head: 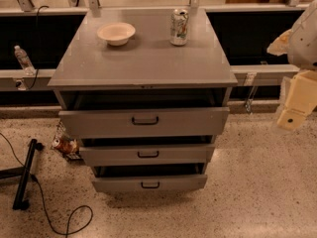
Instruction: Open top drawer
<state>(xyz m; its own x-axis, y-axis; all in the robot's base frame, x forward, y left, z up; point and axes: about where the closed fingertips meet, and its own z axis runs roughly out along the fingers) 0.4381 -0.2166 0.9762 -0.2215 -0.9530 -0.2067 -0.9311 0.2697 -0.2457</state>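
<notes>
On the cabinet (148, 66), the bowl (116, 33) sits left of the can (179, 27), both toward the back. Beneath the top, the top drawer (143, 121) juts forward, with two drawers below it. The gripper (295, 108) hangs well right of the cabinet, and a bottle (23, 58) stands far left.

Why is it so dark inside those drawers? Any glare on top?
Camera view: warm overhead light; the overhanging cabinet top shades the top drawer's open inside; only a soft sheen by the can, no harsh glare; the gripper, at the right edge, is brightly lit.
</notes>
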